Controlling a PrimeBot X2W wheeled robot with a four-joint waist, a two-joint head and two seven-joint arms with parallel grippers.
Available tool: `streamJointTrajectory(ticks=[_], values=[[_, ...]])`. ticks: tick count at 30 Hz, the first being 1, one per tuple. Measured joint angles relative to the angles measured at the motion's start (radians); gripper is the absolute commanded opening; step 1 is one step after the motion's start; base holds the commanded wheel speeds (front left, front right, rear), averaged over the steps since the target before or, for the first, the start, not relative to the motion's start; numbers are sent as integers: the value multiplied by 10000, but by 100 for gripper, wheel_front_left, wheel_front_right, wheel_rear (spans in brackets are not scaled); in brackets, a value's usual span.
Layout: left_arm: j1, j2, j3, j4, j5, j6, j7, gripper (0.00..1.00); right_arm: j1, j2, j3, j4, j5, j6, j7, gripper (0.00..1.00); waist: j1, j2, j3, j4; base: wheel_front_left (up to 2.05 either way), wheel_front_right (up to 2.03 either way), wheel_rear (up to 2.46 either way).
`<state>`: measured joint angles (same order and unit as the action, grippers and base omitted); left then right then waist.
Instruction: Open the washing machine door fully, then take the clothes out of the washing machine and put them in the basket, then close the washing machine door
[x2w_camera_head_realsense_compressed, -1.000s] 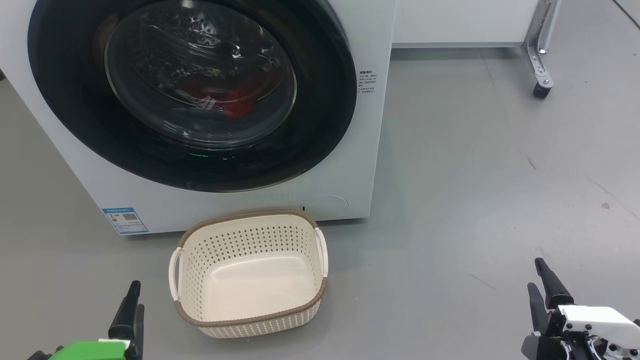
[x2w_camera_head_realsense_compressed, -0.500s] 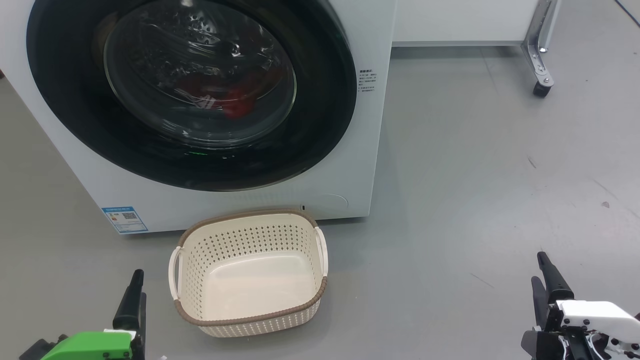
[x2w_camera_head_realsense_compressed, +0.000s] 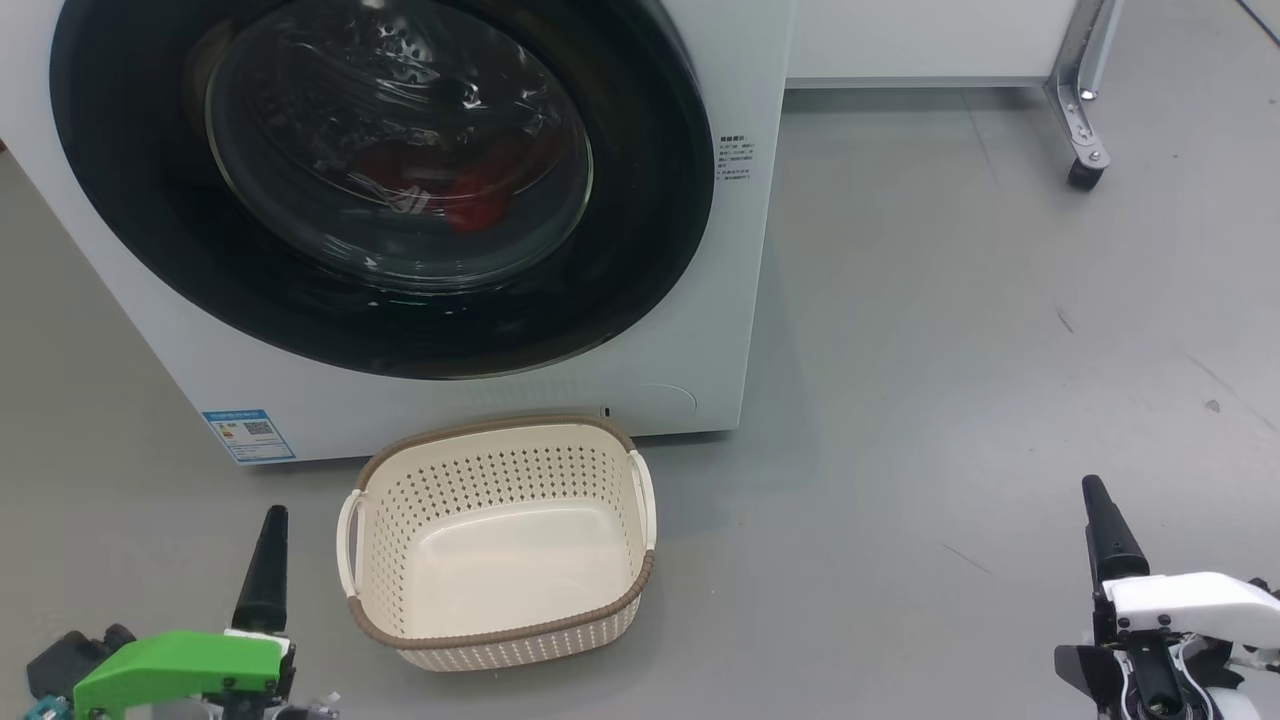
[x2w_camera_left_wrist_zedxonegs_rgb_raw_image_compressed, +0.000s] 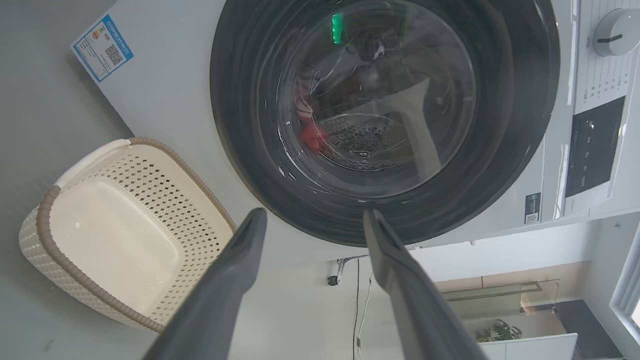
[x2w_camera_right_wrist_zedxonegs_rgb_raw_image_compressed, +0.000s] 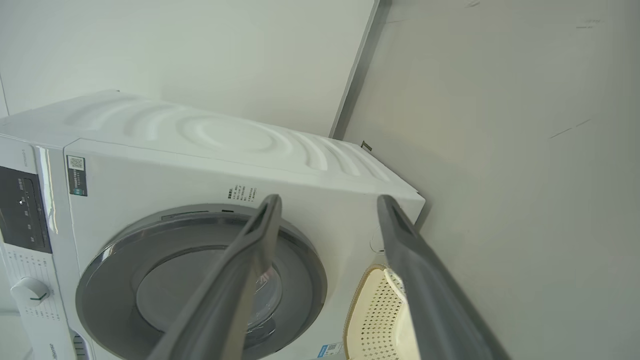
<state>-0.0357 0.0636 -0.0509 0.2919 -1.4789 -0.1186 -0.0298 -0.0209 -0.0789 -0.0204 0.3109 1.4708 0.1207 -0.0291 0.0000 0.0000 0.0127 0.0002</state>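
Note:
The washing machine (x2w_camera_head_realsense_compressed: 720, 330) stands white and large ahead, and the washing machine door (x2w_camera_head_realsense_compressed: 640, 250), black-rimmed with a glass bowl, lies shut against its front. Red clothes (x2w_camera_head_realsense_compressed: 470, 208) show through the glass, also seen as clothes (x2w_camera_left_wrist_zedxonegs_rgb_raw_image_compressed: 311, 135) in the left wrist view. The basket (x2w_camera_head_realsense_compressed: 500, 425), cream with a brown rim, sits empty on the floor just before the machine. My left gripper (x2w_camera_left_wrist_zedxonegs_rgb_raw_image_compressed: 316, 215) is open and points at the door's lower rim; in the head view the left gripper (x2w_camera_head_realsense_compressed: 268, 570) is left of the basket. My right gripper (x2w_camera_right_wrist_zedxonegs_rgb_raw_image_compressed: 330, 200) is open, and the right gripper (x2w_camera_head_realsense_compressed: 1100, 530) hangs far right of the basket.
A metal leg with a caster (x2w_camera_head_realsense_compressed: 1085, 170) stands at the back right under a white cabinet (x2w_camera_head_realsense_compressed: 920, 40). The machine's dial (x2w_camera_left_wrist_zedxonegs_rgb_raw_image_compressed: 617, 37) and dark control panel (x2w_camera_left_wrist_zedxonegs_rgb_raw_image_compressed: 590, 150) lie beyond the door. Grey floor (x2w_camera_head_realsense_compressed: 950, 350) spreads open to the machine's right.
Both grippers have crept forward in the head view, with more of the left one's green housing showing. The door, clothes and basket have stayed put.

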Motion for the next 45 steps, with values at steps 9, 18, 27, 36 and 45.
streamJointTrajectory(ticks=[9,18,27,36,45], values=[[-223,351,-349,2,1810,61,-343,100,-224,-500,391,21,-1818,-15,-339,100,0,0,42,10,0,0,0],[-507,506,-637,-209,3641,359,-612,100,-467,-754,857,-46,-3737,-282,-598,100,0,0,64,31,0,0,0],[-534,548,-1126,-393,5478,642,-874,100,-595,-765,1313,-136,-5381,-533,-848,100,0,0,83,47,0,0,0],[-570,604,-1569,-355,6989,892,-1174,100,-640,-802,1856,-90,-6880,-637,-1177,100,0,0,111,58,0,0,0],[-667,594,-1845,-134,8096,1053,-1404,100,-749,-798,2178,40,-8142,-807,-1440,100,0,0,137,70,0,0,0]])
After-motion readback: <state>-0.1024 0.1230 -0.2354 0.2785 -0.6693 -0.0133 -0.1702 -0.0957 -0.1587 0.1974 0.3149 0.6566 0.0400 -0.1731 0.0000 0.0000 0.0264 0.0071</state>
